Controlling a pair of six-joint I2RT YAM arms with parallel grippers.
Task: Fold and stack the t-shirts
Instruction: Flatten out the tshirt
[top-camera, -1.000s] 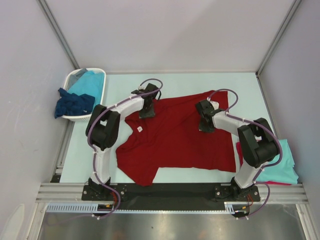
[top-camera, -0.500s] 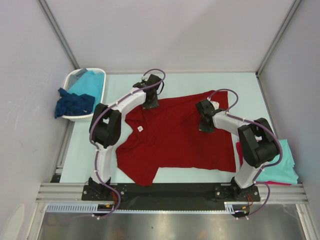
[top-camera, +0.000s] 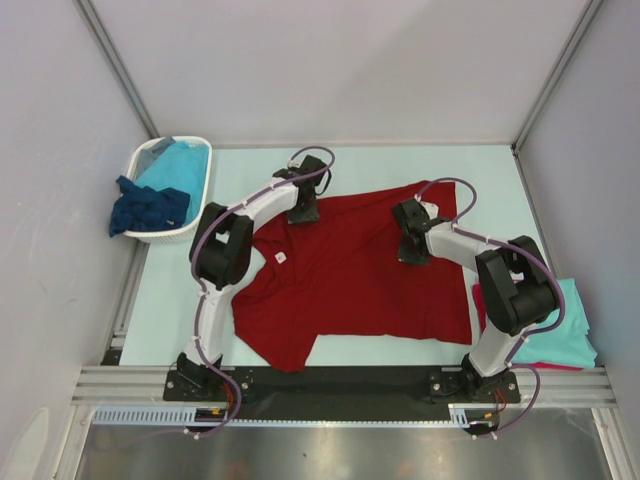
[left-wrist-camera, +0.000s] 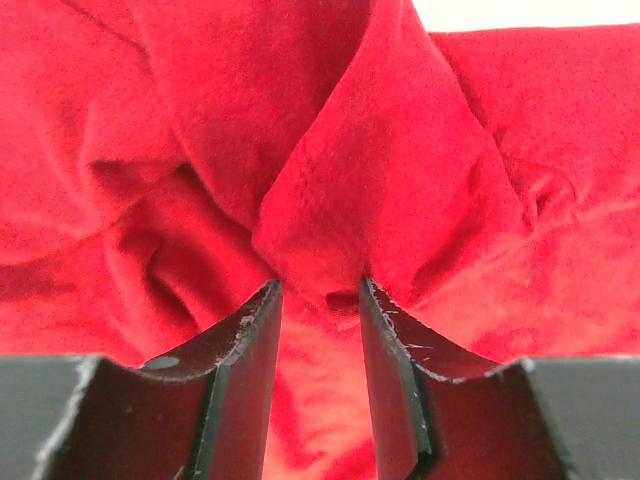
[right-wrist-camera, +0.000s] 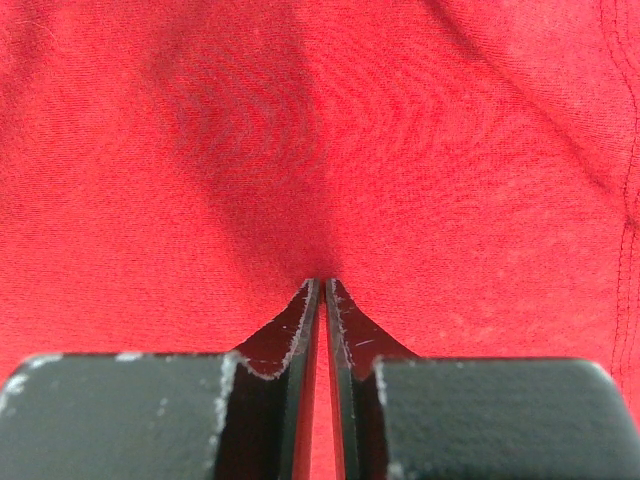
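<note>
The dark red t-shirt (top-camera: 350, 280) lies spread out, crumpled, on the pale table. My left gripper (top-camera: 303, 212) is at its far left edge, jaws open, tips (left-wrist-camera: 320, 290) against a bunched fold of the red cloth (left-wrist-camera: 340, 190). My right gripper (top-camera: 412, 255) presses down on the shirt's upper right part. Its jaws (right-wrist-camera: 321, 283) are nearly together, with a thin strip of red cloth (right-wrist-camera: 320, 150) between them. A turquoise t-shirt (top-camera: 182, 165) lies in the basket and a navy one (top-camera: 150, 207) hangs over its rim.
The white plastic basket (top-camera: 133, 165) stands at the far left by the wall. At the right edge a folded turquoise shirt (top-camera: 560, 335) lies on a red one (top-camera: 480, 300). Frame posts and walls close the table in.
My left gripper has moved away from me a little, still at the shirt's far left edge. The right arm and the shirt's lie look unchanged.
</note>
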